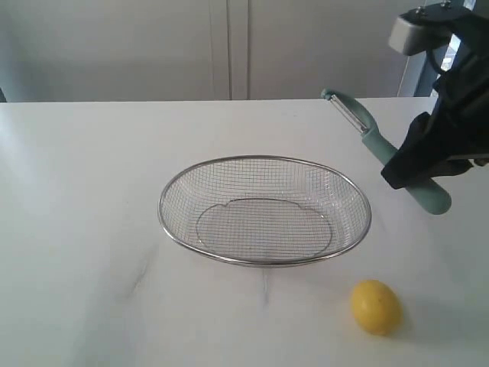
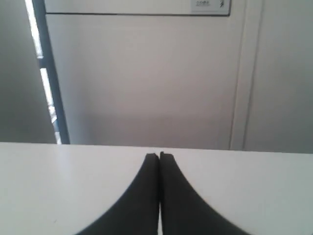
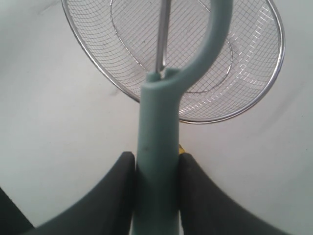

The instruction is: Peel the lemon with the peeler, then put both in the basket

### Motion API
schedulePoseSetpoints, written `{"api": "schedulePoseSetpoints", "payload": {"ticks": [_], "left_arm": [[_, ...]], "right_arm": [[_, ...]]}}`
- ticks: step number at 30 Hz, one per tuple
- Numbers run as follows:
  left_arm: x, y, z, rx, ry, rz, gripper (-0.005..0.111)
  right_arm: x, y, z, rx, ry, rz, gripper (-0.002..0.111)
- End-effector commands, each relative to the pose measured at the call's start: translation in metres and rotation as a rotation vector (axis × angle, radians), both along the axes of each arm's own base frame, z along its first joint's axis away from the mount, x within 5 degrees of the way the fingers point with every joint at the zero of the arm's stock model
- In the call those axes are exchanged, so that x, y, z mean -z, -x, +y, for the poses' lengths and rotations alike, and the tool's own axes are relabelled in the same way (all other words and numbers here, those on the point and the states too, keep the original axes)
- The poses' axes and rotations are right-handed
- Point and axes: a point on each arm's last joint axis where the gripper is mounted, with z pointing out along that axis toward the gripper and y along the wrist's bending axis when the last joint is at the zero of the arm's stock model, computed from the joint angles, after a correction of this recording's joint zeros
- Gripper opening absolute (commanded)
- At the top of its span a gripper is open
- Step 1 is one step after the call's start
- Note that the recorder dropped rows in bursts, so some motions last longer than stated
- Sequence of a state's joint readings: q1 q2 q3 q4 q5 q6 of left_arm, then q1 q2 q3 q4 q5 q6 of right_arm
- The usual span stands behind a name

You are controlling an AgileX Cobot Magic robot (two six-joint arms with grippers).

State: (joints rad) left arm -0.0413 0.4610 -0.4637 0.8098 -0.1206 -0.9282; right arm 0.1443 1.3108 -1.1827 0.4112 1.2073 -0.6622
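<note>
The yellow lemon lies on the white table near its front edge, in front of and to the right of the wire-mesh basket. My right gripper hangs in the air to the right of the basket, shut on the handle of the teal peeler, whose blade end points up and to the back left. In the right wrist view the peeler's handle is clamped between both fingers with the basket beyond it. The left gripper is shut with nothing in it, held well above the table top.
The white table stretches to the left of the basket. A pale wall with cabinet panels stands behind the table. Nothing lies inside the basket.
</note>
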Motion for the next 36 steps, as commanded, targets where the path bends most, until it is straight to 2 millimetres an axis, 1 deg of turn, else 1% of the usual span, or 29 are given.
{"api": "schedulePoseSetpoints", "payload": {"ticks": [1,4,6,8,9,11,13,15,17,20,21,23,25,27,34,36], "left_arm": [[-0.01,-0.018,-0.001,-0.022,-0.061,0.06,0.0],[-0.007,-0.03,-0.002,-0.04,-0.114,0.141,0.0],[-0.004,-0.037,0.002,-0.119,-0.211,0.249,0.0],[-0.002,-0.042,0.008,-0.203,-0.304,0.405,0.0],[-0.001,-0.044,0.008,-0.21,-0.367,0.485,0.0],[0.0,-0.049,0.005,-0.181,-0.462,0.666,0.0],[0.004,-0.054,-0.002,-0.076,-0.529,0.848,0.0],[0.008,-0.058,-0.013,0.047,-0.52,0.948,0.0],[0.013,-0.066,-0.025,0.162,-0.498,0.976,0.0],[0.021,-0.074,-0.042,0.322,-0.431,0.969,0.0],[0.024,-0.076,-0.049,0.38,-0.398,0.976,0.0],[0.027,-0.077,-0.06,0.508,-0.387,0.972,0.0],[0.03,-0.077,-0.072,0.624,-0.404,0.962,0.0],[0.033,-0.077,-0.082,0.698,-0.407,0.961,0.0],[0.049,-0.077,-0.118,0.839,-0.476,0.979,0.0],[0.054,-0.077,-0.131,0.878,-0.502,0.972,0.0]], "right_arm": [[-0.002,0.0,-0.001,0.007,-0.01,-0.013,0.0],[-0.002,0.0,-0.001,0.007,-0.01,-0.013,0.0],[-0.002,0.0,-0.001,0.007,-0.01,-0.013,0.0],[-0.002,0.0,-0.001,0.007,-0.01,-0.013,0.0],[-0.002,0.0,-0.001,0.007,-0.01,-0.013,0.0],[-0.002,0.0,-0.001,0.007,-0.01,-0.013,0.0],[-0.002,0.0,-0.001,0.007,-0.01,-0.013,0.0],[-0.002,0.0,-0.001,0.007,-0.01,-0.013,0.0],[-0.002,0.0,-0.001,0.007,-0.01,-0.013,0.0],[-0.002,0.0,-0.001,0.007,-0.01,-0.013,0.0],[-0.002,0.0,-0.001,0.007,-0.01,-0.013,0.0],[-0.002,0.0,-0.001,0.007,-0.01,-0.013,0.0],[-0.002,0.0,-0.001,0.007,-0.01,-0.013,0.0],[-0.002,0.0,-0.001,0.007,-0.01,-0.013,0.0],[-0.002,0.0,-0.001,0.007,-0.01,-0.013,0.0],[-0.002,0.0,-0.001,0.007,-0.01,-0.013,0.0]]}}
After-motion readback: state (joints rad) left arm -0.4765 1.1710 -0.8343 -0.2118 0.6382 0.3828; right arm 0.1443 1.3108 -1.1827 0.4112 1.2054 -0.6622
